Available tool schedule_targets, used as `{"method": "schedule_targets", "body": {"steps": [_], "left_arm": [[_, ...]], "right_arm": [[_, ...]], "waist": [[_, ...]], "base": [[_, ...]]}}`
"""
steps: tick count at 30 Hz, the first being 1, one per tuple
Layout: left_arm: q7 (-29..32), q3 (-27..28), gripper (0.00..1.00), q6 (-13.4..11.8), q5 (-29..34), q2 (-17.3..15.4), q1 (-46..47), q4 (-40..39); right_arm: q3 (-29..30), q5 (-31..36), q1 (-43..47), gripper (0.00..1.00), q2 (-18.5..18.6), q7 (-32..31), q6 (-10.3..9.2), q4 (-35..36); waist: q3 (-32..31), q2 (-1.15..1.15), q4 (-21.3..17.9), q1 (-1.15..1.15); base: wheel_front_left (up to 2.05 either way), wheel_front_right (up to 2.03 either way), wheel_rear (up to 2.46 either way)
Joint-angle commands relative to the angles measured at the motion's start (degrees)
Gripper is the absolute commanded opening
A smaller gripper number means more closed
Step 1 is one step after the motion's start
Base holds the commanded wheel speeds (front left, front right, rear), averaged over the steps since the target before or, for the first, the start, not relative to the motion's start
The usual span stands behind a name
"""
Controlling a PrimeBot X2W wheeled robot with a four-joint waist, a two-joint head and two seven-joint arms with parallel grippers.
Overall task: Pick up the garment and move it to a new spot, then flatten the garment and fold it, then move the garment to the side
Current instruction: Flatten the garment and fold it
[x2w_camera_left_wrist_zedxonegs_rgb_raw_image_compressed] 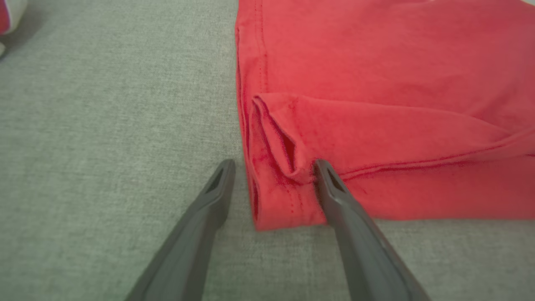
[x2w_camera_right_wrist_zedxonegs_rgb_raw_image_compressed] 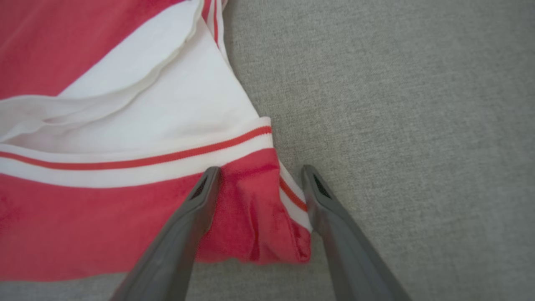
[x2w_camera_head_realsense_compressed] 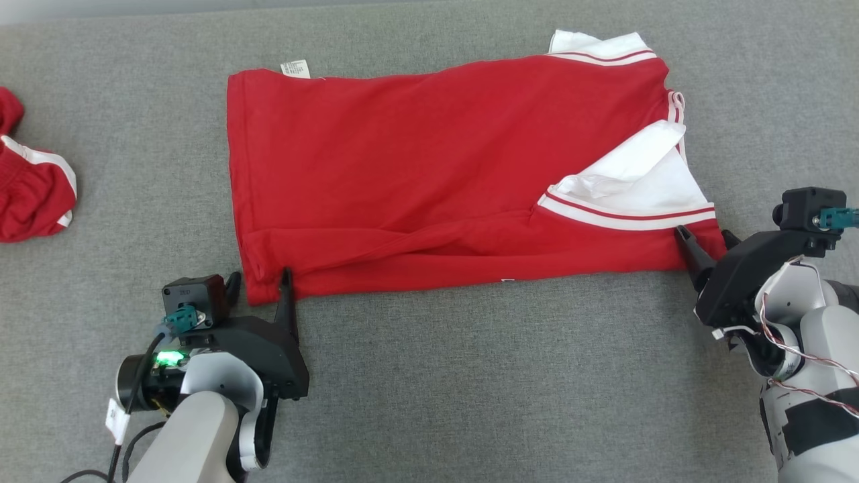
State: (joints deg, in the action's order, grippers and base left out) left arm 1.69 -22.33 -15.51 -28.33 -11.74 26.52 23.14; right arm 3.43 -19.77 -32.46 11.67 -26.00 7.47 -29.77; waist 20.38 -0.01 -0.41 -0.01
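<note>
Grey woven fabric surface (x2w_camera_head_realsense_compressed: 470,376) pretty much everywhere. The red shirt (x2w_camera_head_realsense_compressed: 416,174) with white trim lies spread out in the middle of it. The left gripper (x2w_camera_head_realsense_compressed: 260,275) straddles its near left corner and the right gripper (x2w_camera_head_realsense_compressed: 703,233) the near right one. Both jaws are wide open, nothing pinched. Another red garment (x2w_camera_head_realsense_compressed: 30,194) sits bunched at the left edge.

- Small white sewn-in label (x2w_camera_head_realsense_compressed: 295,68) on the far edge of the red fabric garment with white striped trim (x2w_camera_head_realsense_compressed: 429,174): rows of dark print, too small to read.
- No other text, brand, number or sign is legible.
</note>
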Motion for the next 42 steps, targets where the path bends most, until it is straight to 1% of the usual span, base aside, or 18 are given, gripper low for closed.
{"method": "schedule_targets", "body": {"steps": [1, 2, 3, 9, 13, 16, 19, 26, 30, 36, 37, 38, 42], "left_arm": [[1.63, -0.96, 0.00, 0.70, -1.05, 0.50, -1.51, 2.75], [1.68, -0.99, 0.00, 0.78, -1.21, 0.59, -1.51, 3.13], [1.60, -0.97, 0.00, 1.05, -1.48, 0.63, -1.52, 3.47], [1.54, -0.84, 0.00, 1.86, -2.25, 0.13, -2.96, 3.32], [1.50, -0.50, 0.00, 2.43, -3.20, -0.72, -4.79, 0.68], [1.90, -0.47, 0.00, 2.35, -3.50, -1.72, -6.81, -2.28], [2.61, -0.62, 0.00, 1.82, -3.79, -2.55, -9.34, -5.79], [5.56, -1.01, 0.00, 0.39, -4.92, -4.93, -16.68, -13.64], [6.94, -0.45, 0.00, -0.81, -5.76, -5.67, -20.25, -16.07], [7.72, -0.02, 0.00, -2.74, -6.31, -6.34, -23.76, -18.04], [7.69, -0.03, 0.23, -2.85, -6.32, -6.39, -24.06, -18.21], [7.68, -0.05, 1.00, -3.10, -6.22, -6.48, -24.41, -18.42], [7.89, 0.04, 1.00, -3.60, -5.92, -6.98, -24.72, -19.50]], "right_arm": [[-0.27, 0.33, 2.87, 1.00, -0.71, -1.52, 0.06, -1.07], [0.18, 0.04, 3.11, 0.33, -0.84, -1.16, 0.06, -0.61], [0.25, -0.19, 3.42, 0.00, -0.84, -0.90, 0.06, -0.11], [1.58, -2.11, 6.03, 0.00, -0.95, -0.55, 0.05, 3.72], [2.95, -3.72, 9.15, 0.00, -1.02, -0.34, 0.05, 8.48], [4.17, -4.34, 12.43, 0.00, -1.62, -0.89, 0.05, 12.54], [5.72, -4.79, 16.40, 0.00, -2.69, -2.18, 0.05, 16.77], [9.62, -5.10, 26.53, 0.00, -6.52, -5.97, 0.05, 25.99], [11.10, -5.18, 30.61, 0.00, -8.02, -6.81, 0.05, 27.66], [11.00, -4.31, 33.68, 0.00, -8.73, -6.44, 0.05, 27.09], [10.73, -4.65, 33.85, 0.76, -8.74, -6.23, 0.05, 26.60], [10.49, -4.80, 34.11, 1.00, -8.76, -6.24, 0.05, 25.99], [9.76, -4.57, 33.80, 1.00, -8.80, -5.95, 0.05, 25.33]], "waist": [[-0.31, 0.01, -0.01, 0.01], [-0.54, 0.01, -0.05, 0.01], [-0.79, 0.01, -0.10, 0.01], [-2.61, 0.01, -0.35, 0.01], [-4.30, 0.01, -0.33, 0.01], [-5.45, 0.01, -0.38, 0.01], [-6.55, 0.01, -0.39, 0.01], [-8.39, 0.01, -0.76, 0.01], [-9.12, 0.01, -1.11, 0.01], [-10.17, 0.01, -1.79, 0.01], [-10.30, 0.01, -1.83, 0.01], [-10.42, 0.01, -1.84, 0.01], [-10.70, 0.01, -1.78, 0.01]], "base": [[0.00, 0.00, 0.00], [0.00, 0.00, 0.00], [0.00, 0.00, 0.00], [0.00, 0.00, 0.00], [0.00, 0.00, 0.00], [0.00, 0.00, 0.00], [0.00, 0.00, 0.00], [0.00, 0.00, 0.00], [0.00, 0.00, 0.00], [0.00, 0.00, 0.00], [0.00, 0.00, 0.00], [0.00, 0.00, 0.00], [0.00, 0.00, 0.00]]}}
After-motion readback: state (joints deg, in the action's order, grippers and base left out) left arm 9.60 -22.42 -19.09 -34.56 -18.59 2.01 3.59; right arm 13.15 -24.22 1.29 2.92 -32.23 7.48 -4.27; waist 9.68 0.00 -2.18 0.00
